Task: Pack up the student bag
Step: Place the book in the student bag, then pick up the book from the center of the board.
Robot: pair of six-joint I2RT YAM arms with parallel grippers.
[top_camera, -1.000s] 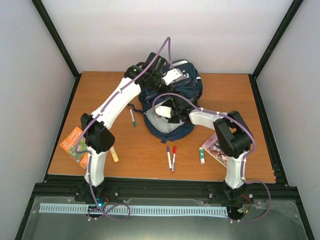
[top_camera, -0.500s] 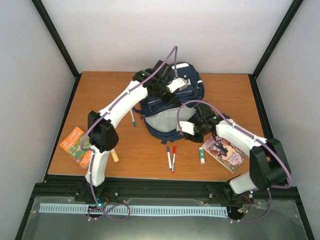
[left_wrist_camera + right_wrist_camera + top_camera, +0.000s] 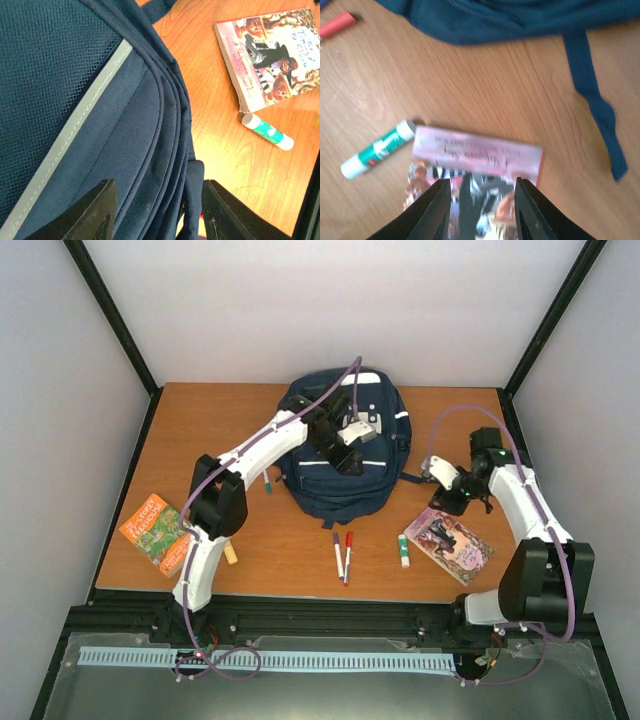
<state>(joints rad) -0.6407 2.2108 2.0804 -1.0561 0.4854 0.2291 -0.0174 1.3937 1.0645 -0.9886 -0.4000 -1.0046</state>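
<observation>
The student bag [image 3: 375, 465], navy with thin pale stripes, lies flat in the middle of the table. My left gripper [image 3: 347, 452] hovers over its front. Its jaws stand open in the left wrist view, where the gripper [image 3: 157, 212] has folds of the bag [image 3: 75, 100] and a strap end between its fingers, unclamped. To the right, my right gripper [image 3: 450, 498] hangs open above a pink-covered book [image 3: 450, 545]. In the right wrist view the gripper [image 3: 482, 210] frames that book [image 3: 475, 165] between its fingers, apart from it.
A green-and-white glue stick [image 3: 404, 550] lies left of the pink book. Two markers [image 3: 343, 555] lie in front of the bag, a green pen [image 3: 266, 478] to its left. An orange book [image 3: 155, 530] and a small yellow item [image 3: 230, 553] sit near the left arm. A loose bag strap [image 3: 595, 100] trails on the wood.
The left gripper let go of the bag, which dropped from propped open to flat and closed. The right arm came away from the bag, opened, and swung right over the pink book.
</observation>
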